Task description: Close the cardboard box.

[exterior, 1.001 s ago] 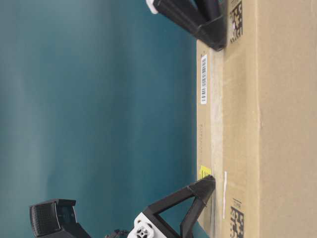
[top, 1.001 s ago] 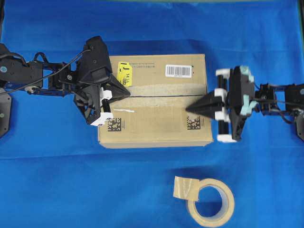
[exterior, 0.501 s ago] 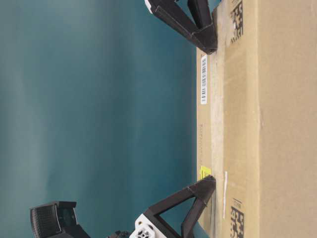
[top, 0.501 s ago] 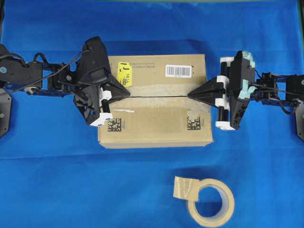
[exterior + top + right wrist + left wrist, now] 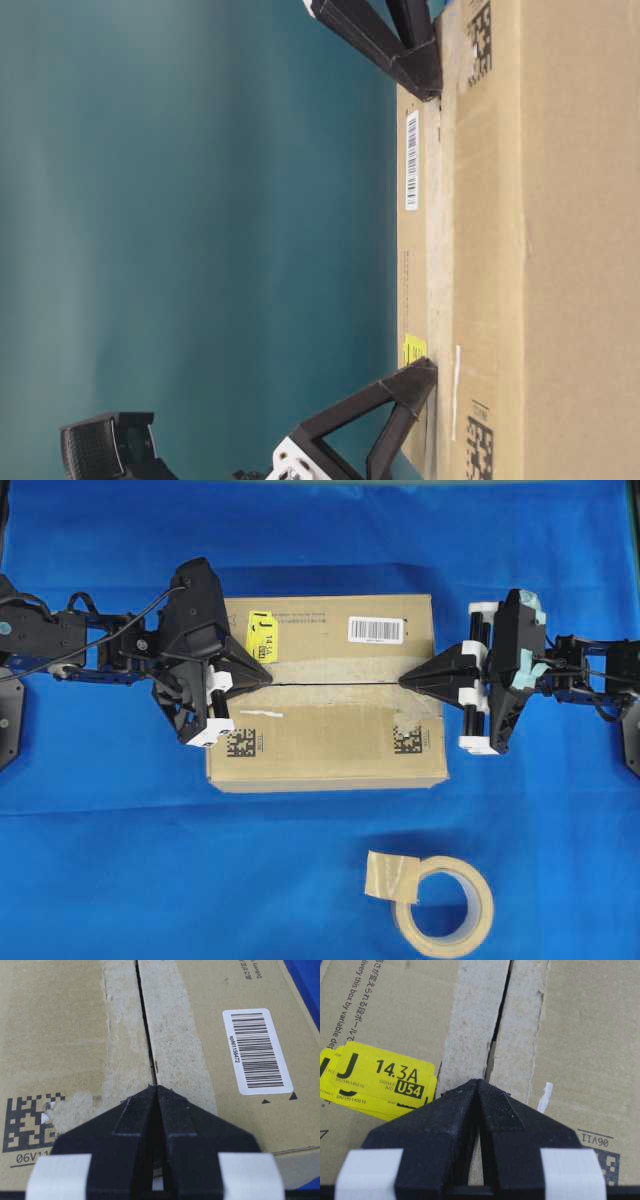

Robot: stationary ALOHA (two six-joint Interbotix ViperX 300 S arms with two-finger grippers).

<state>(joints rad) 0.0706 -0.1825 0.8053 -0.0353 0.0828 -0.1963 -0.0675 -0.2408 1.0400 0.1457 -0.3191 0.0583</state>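
The left end effector (image 5: 268, 676), fingers pressed together, rests its tip on the cardboard box (image 5: 325, 735) at the seam's left end; the box sits seam-up mid-desk (image 5: 120, 860); the right end effector (image 5: 404, 682), likewise pinched together, touches the seam's right end; a tape roll (image 5: 440, 905) lies in front of the box.

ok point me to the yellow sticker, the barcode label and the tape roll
yellow sticker (image 5: 263, 634), overhead view, middle of the sticker's printed face
barcode label (image 5: 376, 629), overhead view, middle of the white label's bars
tape roll (image 5: 478, 895), overhead view, right side of the beige ring
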